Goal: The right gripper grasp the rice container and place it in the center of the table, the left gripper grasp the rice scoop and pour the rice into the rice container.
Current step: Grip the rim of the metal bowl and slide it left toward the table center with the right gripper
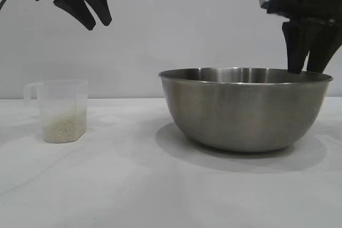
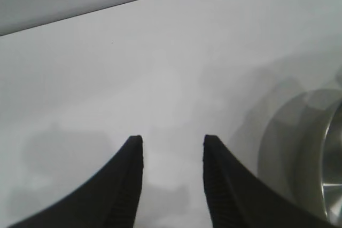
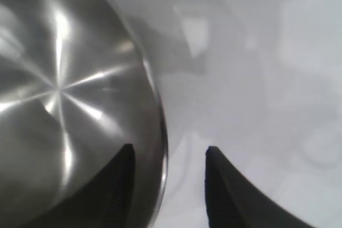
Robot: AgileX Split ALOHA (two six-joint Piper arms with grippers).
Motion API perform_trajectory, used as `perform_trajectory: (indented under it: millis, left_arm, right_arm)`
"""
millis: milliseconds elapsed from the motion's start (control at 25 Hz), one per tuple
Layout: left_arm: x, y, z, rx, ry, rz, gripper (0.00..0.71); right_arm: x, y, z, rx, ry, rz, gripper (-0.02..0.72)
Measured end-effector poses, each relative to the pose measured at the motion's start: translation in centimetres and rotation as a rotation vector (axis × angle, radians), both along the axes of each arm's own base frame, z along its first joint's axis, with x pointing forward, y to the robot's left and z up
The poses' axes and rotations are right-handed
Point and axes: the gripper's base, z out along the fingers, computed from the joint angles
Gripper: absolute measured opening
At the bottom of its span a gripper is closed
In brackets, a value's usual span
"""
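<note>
First step in hand: black claw-like right gripper (image 3: 168, 185) straddling the thin rolled rim of the large round stainless-steel bowl (image 1: 243, 110) at 3 o'clock on the white table (image 1: 133, 185), fingers spread, not yet pinching. Next: closing on the rim. Black left gripper (image 1: 91, 14) spread and empty at 10 o'clock, above the small clear plastic scoop (image 1: 61, 110) holding white rice (image 1: 64, 129).

white table (image 1: 160, 196), rice scoop (image 1: 61, 110) (left), rice container (image 1: 243, 110)
</note>
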Motion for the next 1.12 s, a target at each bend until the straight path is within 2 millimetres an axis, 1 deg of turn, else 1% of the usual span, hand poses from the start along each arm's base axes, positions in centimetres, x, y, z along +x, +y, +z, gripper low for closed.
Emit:
perform_trajectory:
  millis: [280,480,560,600,640,680,760,840,1040,1120]
  left_arm:
    - [0.0,0.0,0.0,0.0,-0.002,0.001,0.227]
    - [0.0,0.0,0.0,0.0,-0.004,0.002,0.227]
    - [0.0,0.0,0.0,0.0,-0.004,0.002,0.227]
    - [0.0,0.0,0.0,0.0,-0.004,0.002,0.227]
    - [0.0,0.0,0.0,0.0,-0.004,0.002,0.227]
    - [0.0,0.0,0.0,-0.001,-0.005,0.002,0.227]
    - [0.1,0.0,0.0,-0.001,-0.008,0.003,0.227]
    - [0.1,0.0,0.0,-0.001,-0.008,0.003,0.227]
    - [0.1,0.0,0.1,-0.002,-0.016,0.006,0.227]
    - [0.2,0.0,0.1,-0.002,-0.02,0.008,0.227]
  right_arm:
    - [0.1,0.0,-0.3,-0.004,0.008,-0.006,0.262]
    - [0.3,0.1,-1.6,-0.004,0.04,-0.014,0.262]
    - [0.3,0.2,-1.7,0.006,0.044,-0.02,0.262]
    - [0.3,0.2,-1.7,0.012,0.045,-0.022,0.207]
    - [0.3,0.2,-1.7,0.014,0.045,-0.023,0.204]
    - [0.3,0.3,-1.7,0.016,0.045,-0.024,0.138]
    - [0.3,0.3,-1.7,0.016,0.046,-0.027,0.06]
    - [0.3,0.3,-1.7,0.018,0.047,-0.03,0.0]
    - [0.3,0.6,-1.7,0.033,0.048,-0.033,0.0]
    - [0.2,1.2,-1.7,0.034,0.046,-0.02,0.0]
